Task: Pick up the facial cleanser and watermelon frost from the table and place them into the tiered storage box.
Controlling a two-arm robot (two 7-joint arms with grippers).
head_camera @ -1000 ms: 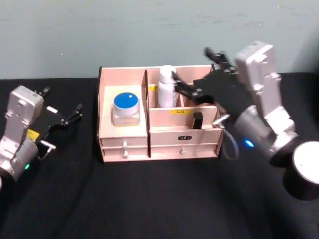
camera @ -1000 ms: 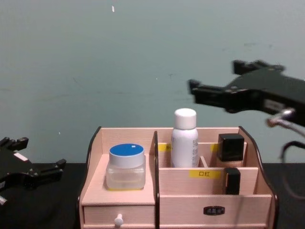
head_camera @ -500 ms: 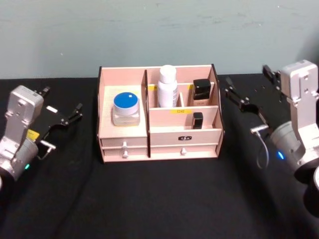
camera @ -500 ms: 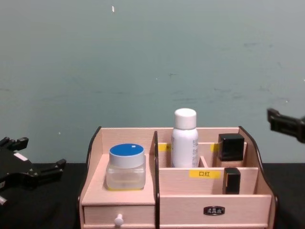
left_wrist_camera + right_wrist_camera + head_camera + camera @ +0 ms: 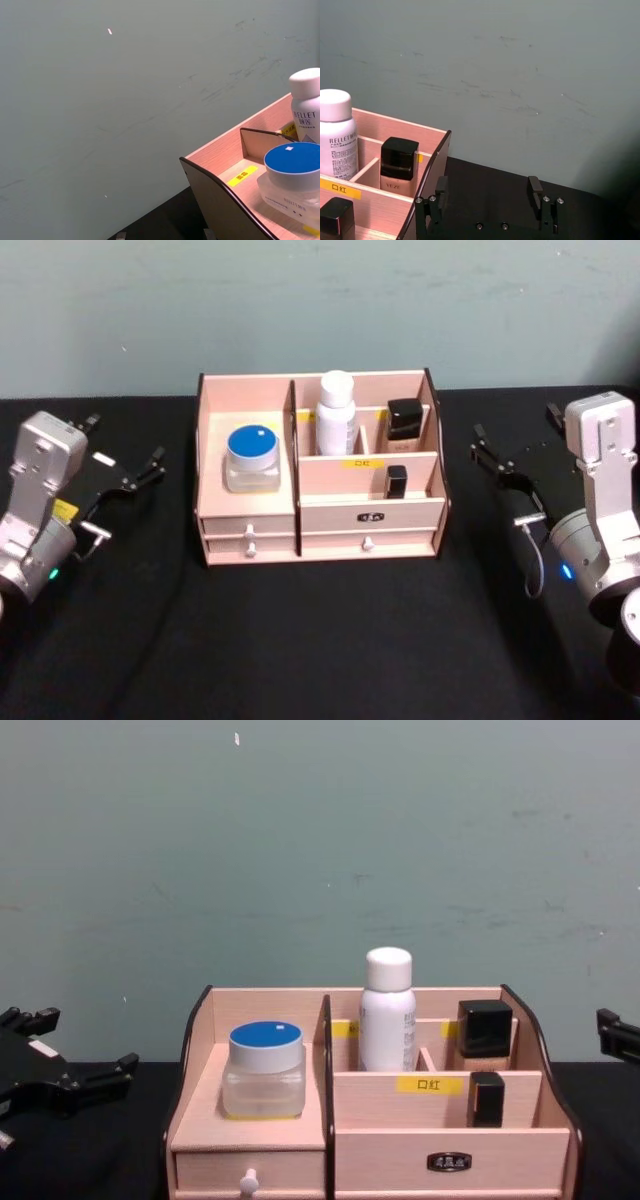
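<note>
One tiered storage box is sitting in the middle of the black surface, and four items are standing in it. One jar with a blue lid is resting on the box's left shelf, above a small drawer with a white knob. One white bottle with a white cap is standing upright in the rear compartment just right of the dark centre divider; its label is reading "RELLET" in the wrist views, so it is probably the facial cleanser, though the label is too small to confirm that. One beige bottle with a black cap is standing in the rear right compartment, beside the white bottle, and one small black item is sitting in the lower tier in front of it, just right of a yellow label. Two grippers are flanking the box, both apart from it and touching nothing. The left gripper is hanging over the surface to the left of the box, its fingers spread and empty. The right gripper is hanging to the right of the box; in its wrist view its two fingers are standing wide apart with nothing between them, and the box's dark-edged right panel is lying just beside the nearer finger.
</note>
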